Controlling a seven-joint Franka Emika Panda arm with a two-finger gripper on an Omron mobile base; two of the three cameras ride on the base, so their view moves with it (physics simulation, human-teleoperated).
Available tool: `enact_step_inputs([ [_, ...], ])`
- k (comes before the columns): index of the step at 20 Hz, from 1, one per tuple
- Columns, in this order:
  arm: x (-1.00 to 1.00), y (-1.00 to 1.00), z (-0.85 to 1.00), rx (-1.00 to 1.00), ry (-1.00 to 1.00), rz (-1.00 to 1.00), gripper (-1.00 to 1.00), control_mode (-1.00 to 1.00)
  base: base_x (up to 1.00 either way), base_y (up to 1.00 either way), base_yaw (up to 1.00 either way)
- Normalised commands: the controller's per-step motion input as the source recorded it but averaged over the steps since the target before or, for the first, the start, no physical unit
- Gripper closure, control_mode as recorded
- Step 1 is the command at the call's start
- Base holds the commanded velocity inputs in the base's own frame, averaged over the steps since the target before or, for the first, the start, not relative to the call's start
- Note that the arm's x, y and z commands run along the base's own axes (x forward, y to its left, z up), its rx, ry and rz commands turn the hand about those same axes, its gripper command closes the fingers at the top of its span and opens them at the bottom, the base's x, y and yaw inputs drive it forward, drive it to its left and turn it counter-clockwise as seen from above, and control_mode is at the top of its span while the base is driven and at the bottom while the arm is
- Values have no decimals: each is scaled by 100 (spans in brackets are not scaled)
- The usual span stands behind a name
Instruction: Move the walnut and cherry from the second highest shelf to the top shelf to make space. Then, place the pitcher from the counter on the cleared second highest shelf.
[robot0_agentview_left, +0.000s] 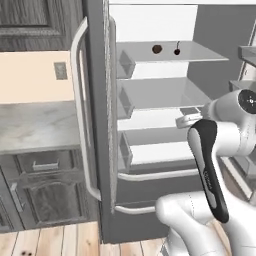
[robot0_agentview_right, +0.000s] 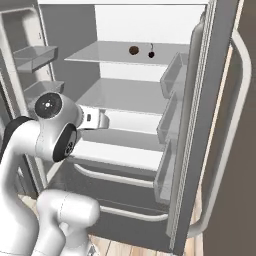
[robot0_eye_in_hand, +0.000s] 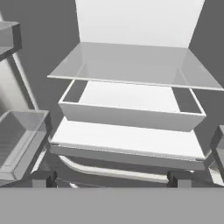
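While fridge stands open | walnut, cherry on top shelf | tool spread wide, empty

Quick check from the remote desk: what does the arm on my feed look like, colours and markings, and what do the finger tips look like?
The arm is glossy white with rounded, tube-like links. One link carries a long black cover with faint lettering, and a joint ends in a dark round cap with a small white mark. The gripper has two small, dark, blocky finger tips. No loose cables show.
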Motion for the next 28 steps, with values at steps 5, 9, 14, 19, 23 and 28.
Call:
enact_step_inputs([
  [5, 0, 0, 0, 0, 0, 0, -100, 100, -44, -9, 50],
  [9, 0, 0, 0, 0, 0, 0, -100, 100, -34, 0, 69],
  [14, 0, 0, 0, 0, 0, 0, -100, 100, -18, 21, 72],
  [19, 0, 0, 0, 0, 0, 0, -100, 100, 0, 87, 58],
  [23, 0, 0, 0, 0, 0, 0, -100, 100, 43, 100, 27],
  [28, 0, 0, 0, 0, 0, 0, -100, 100, 88, 81, -5],
])
